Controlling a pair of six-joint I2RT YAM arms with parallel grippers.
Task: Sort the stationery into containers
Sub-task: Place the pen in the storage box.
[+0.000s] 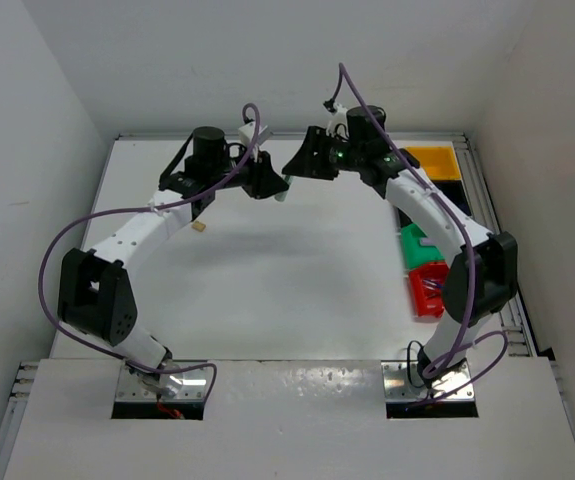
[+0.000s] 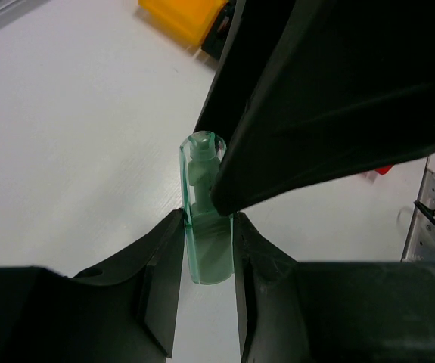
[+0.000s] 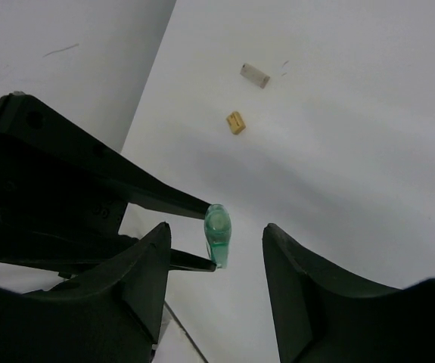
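High over the middle of the table, my left gripper is shut on a short, chunky, translucent green marker. Its far end sticks out past the fingertips. My right gripper faces it from the right. Its jaws are open, one on each side of the marker's free end, and neither touches it. One right finger fills the upper right of the left wrist view. The containers stand in a row along the right edge: yellow, black, green and red.
A small tan piece and a pale stubby piece lie on the white table under the left arm. White walls close in the back and sides. The right arm's links pass over the row of bins.
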